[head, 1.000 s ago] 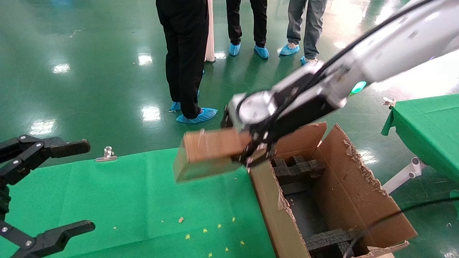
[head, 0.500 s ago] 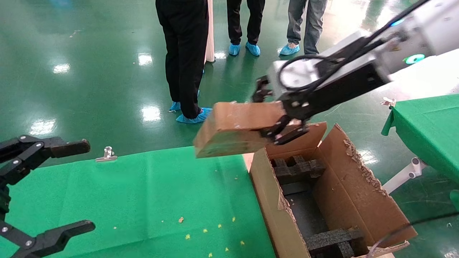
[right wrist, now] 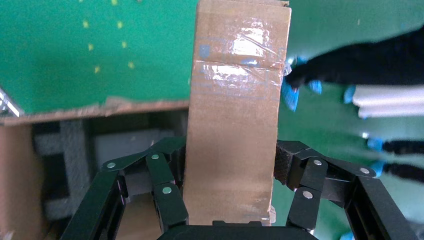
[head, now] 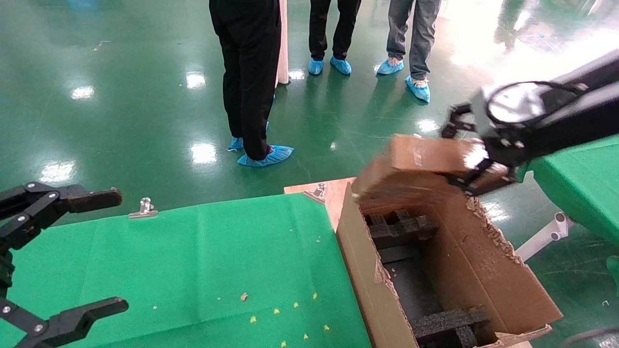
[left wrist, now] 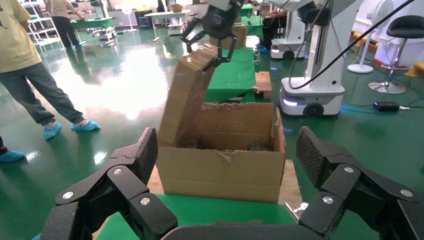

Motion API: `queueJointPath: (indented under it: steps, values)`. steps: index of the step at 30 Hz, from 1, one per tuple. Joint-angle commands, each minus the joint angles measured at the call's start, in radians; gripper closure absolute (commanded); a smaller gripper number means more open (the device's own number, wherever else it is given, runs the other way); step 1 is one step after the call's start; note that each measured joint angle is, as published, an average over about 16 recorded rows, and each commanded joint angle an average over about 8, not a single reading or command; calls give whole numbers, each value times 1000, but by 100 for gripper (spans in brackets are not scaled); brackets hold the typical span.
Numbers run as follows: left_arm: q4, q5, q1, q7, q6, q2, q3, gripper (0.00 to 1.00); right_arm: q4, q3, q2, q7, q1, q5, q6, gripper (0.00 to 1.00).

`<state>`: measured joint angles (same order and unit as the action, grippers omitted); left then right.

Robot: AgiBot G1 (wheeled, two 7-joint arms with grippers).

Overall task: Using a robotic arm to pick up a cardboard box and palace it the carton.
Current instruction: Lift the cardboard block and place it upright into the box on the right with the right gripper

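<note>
My right gripper point(head: 476, 162) is shut on one end of the small brown cardboard box point(head: 416, 162) and holds it in the air over the far end of the large open carton point(head: 367, 275). The box slopes down toward the carton's far left corner. In the right wrist view the taped box point(right wrist: 235, 110) sits between the fingers point(right wrist: 167, 192), with the carton's black foam blocks point(right wrist: 70, 150) below. The left wrist view shows the carton point(left wrist: 220, 165) head-on, with the box point(left wrist: 187, 95) hanging above it. My left gripper point(head: 92, 251) is open and empty at the table's left edge.
The green-covered table point(head: 193, 261) carries small yellow crumbs and metal clips point(head: 143, 208). Several people stand on the shiny green floor beyond point(head: 251, 72). Another green table point(head: 580, 179) is at the right. Black foam blocks point(head: 399, 224) fill the carton's ends.
My right gripper has carried the cardboard box up and to the right, from over the green table beside the carton to above the carton's far end. The left arm has not moved.
</note>
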<state>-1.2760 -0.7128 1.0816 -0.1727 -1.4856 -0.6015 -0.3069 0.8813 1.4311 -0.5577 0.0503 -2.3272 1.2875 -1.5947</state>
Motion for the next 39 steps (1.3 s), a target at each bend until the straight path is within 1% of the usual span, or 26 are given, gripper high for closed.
queueJointPath:
  steps: [1, 8, 14, 21, 30, 32, 34, 36, 39]
  values:
    - [0, 0, 0, 0, 0, 0, 0, 0, 4, 37, 27, 0, -23, 7, 0, 100]
    - [0, 0, 0, 0, 0, 0, 0, 0, -27, 154, 87, 13, -64, 25, 3, 100]
    - [0, 0, 0, 0, 0, 0, -1, 0, -63, 224, 112, 35, -50, -5, 11, 100]
    - [0, 1, 0, 0, 1, 0, -1, 0, -85, 262, 114, 55, -25, -41, 21, 100]
    - [0, 1, 0, 1, 1, 0, -1, 0, -87, 262, 112, 50, -20, -45, 25, 100]
    - [0, 1, 0, 1, 1, 0, -1, 0, -94, 265, 111, 32, -14, -45, 33, 100]
    - [1, 1, 0, 1, 1, 0, -1, 0, -107, 273, 108, -8, -1, -46, 47, 100]
    - [1, 1, 0, 1, 1, 0, -1, 0, -122, 283, 102, -72, 15, -43, 63, 100]
    - [1, 1, 0, 1, 1, 0, -1, 0, -148, 300, 91, -205, 40, -35, 95, 100]
